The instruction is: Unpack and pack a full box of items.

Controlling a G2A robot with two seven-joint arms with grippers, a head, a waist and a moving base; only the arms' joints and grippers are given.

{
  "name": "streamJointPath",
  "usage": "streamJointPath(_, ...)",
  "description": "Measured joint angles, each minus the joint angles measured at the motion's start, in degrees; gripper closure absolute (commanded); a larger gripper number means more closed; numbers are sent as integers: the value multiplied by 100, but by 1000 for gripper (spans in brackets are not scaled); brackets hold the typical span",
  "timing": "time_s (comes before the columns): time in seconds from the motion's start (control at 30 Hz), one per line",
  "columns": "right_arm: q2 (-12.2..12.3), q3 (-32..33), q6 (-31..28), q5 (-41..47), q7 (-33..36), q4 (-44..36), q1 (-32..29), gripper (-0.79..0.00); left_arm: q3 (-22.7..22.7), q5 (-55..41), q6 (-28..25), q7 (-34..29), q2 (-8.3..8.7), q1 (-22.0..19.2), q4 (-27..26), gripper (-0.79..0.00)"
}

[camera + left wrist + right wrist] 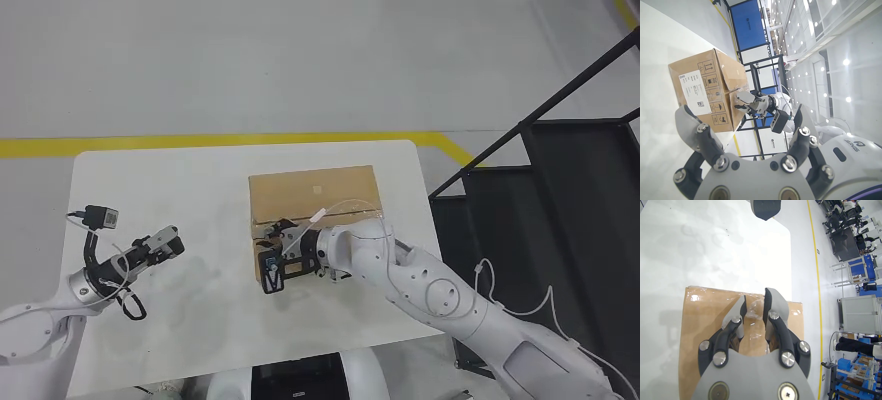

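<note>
Finds right gripper [755, 294] narrowly parted astride crumpled tape [752, 306] atop cardboard box [314, 198]; left gripper [172, 242] gaping, empty, well left.

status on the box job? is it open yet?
Done: nothing that shows. The box is closed, flaps flat, on the table.
In hand: the right pincer is at the top seam, its fingers slightly apart on either side of crumpled clear tape. The left pincer is open, off to the side.
Left: strip tape, open flaps, unpack, repack.
</note>
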Motion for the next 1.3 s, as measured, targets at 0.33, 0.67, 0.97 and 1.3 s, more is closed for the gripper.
streamJointPath(0.33,-38,326,-68,664,-272,-128,-4,0,-27,-31,14,-29,-5,11,28,-785)
streamJointPath(0.67,24,1238,159,1946,-647,-384,-219,0,166,-137,32,-157,-26,-135,115,-785)
streamJointPath(0.97,-25,1307,396,2186,-760,-228,-274,0,1003,-435,-48,-566,-129,-1020,775,-785)
streamJointPath(1.3,36,1698,421,2166,-739,-501,-542,0,2108,-327,-117,-302,-354,-2098,1989,-785)
